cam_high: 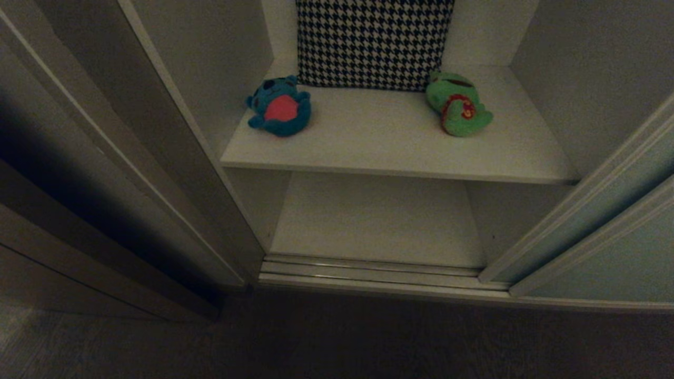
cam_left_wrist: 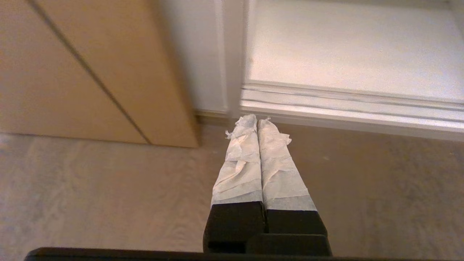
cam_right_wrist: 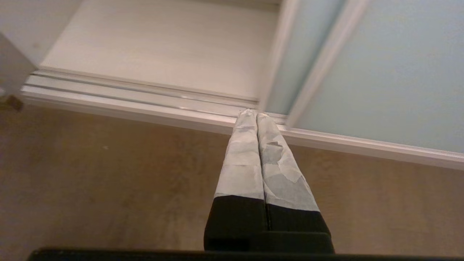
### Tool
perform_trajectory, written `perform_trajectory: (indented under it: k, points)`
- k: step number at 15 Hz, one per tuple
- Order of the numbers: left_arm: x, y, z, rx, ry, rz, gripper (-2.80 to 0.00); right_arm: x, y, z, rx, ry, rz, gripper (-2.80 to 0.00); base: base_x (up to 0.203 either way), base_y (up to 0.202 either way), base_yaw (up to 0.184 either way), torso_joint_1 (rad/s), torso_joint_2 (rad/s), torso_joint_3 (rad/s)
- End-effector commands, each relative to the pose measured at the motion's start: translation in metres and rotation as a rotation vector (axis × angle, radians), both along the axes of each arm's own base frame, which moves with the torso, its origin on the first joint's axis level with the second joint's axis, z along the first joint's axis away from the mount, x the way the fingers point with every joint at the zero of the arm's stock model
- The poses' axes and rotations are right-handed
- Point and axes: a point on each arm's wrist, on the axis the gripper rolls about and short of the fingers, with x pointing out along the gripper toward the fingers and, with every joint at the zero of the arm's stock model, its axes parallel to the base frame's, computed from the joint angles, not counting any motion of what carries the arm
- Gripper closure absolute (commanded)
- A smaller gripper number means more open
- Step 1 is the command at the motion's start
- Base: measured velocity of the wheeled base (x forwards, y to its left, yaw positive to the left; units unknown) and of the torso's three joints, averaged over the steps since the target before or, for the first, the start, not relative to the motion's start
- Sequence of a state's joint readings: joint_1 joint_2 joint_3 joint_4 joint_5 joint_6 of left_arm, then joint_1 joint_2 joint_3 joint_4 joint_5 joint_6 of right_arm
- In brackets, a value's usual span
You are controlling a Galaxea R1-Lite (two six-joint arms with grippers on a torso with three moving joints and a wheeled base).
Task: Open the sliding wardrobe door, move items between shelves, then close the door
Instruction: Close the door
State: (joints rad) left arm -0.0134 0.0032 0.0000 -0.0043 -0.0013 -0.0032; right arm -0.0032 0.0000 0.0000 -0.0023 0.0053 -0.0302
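Jaws both closed, empty | upper shelf (cam_high: pixel 400 152): blue plush (cam_high: pixel 280 107), frog (cam_high: pixel 458 104), pillow (cam_high: pixel 373 42)

The blue plush toy (cam_high: pixel 279 107) is showing a red belly, and the green frog plush (cam_high: pixel 457 104) is wearing a red spotted patch. Behind them the pillow (cam_high: pixel 373 39) is flashing black-and-white houndstooth. The shelves (cam_high: pixel 400 152) are showing plain white. Ahead of the right gripper (cam_right_wrist: pixel 256 115), black with white-wrapped fingers, the sliding door (cam_right_wrist: pixel 391 72) is glowing pale grey-green in a white frame.
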Motion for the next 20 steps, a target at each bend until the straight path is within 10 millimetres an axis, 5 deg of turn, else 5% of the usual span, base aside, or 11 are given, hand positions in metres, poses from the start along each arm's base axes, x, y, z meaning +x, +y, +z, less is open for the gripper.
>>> perform_trajectory:
  k: [1, 8, 20]
  points:
    - [0.0001, 0.0000, 0.0001, 0.000, 0.001, -0.001, 0.00, 0.0001, 0.0000, 0.0000, 0.000, 0.002, 0.001, 0.00, 0.000, -0.198, 0.005, -0.002, 0.00, -0.002]
    - [0.0001, 0.0000, 0.0001, -0.005, 0.001, 0.001, 0.00, 0.0001, 0.0000, 0.0000, 0.000, 0.002, 0.001, 0.00, 0.000, -0.183, 0.000, 0.002, 0.00, 0.004]
    - [0.0001, 0.0000, 0.0001, -0.004, 0.001, 0.000, 0.00, 0.0001, 0.0000, 0.0001, 0.000, 0.001, 0.001, 0.00, 0.000, 0.000, 0.000, 0.000, 0.00, 0.000]
